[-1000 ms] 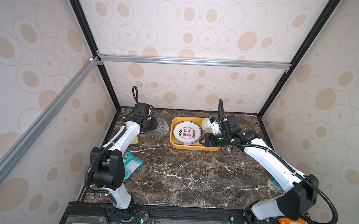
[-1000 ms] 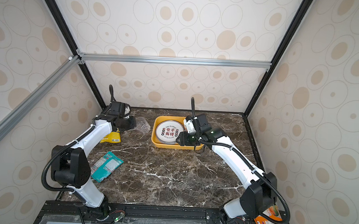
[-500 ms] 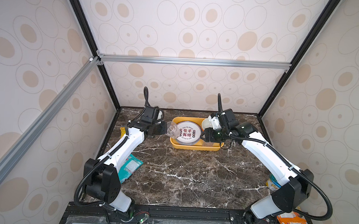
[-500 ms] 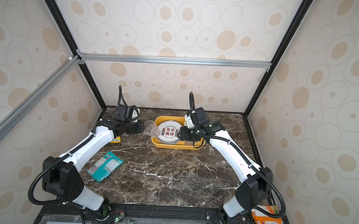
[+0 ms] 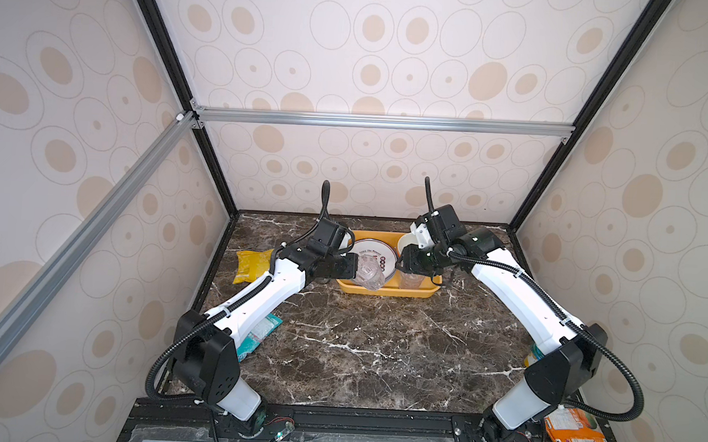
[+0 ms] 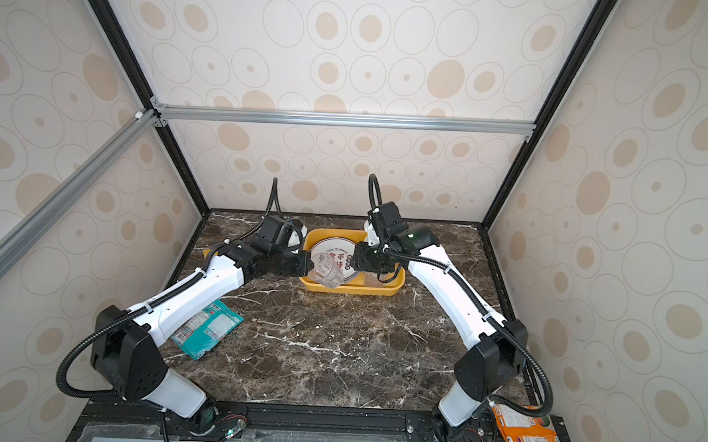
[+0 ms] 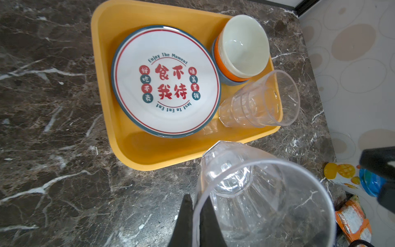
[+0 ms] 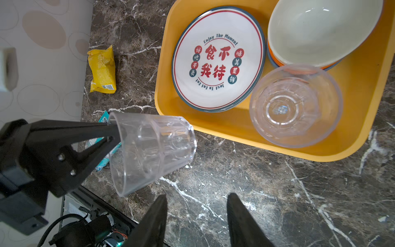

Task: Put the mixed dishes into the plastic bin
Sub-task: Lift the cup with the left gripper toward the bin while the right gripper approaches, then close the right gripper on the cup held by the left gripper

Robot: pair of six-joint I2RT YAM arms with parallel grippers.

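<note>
Clear ribbed plastic, the cup (image 8: 149, 149) is hanging tilted on its side above the counter (image 8: 256, 192), just beside the yellow-orange bin (image 8: 224, 124), with the left hand (image 8: 112, 132) pinching its rim. The right hand (image 8: 196, 196) is hovering with fingers apart, empty. A printed plate (image 8: 218, 59), stacked bowls (image 8: 320, 32) and a second cup (image 8: 295, 104) are sitting in the bin.

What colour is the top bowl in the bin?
The top bowl is creamy white, best seen in the left wrist view.

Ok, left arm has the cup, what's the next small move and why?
Probably carry the held cup over the bare front strip of the plastic bin, then lower it. The left gripper is shut on its rim, and the cup hangs on its side, seemingly just outside the bin wall.
</note>
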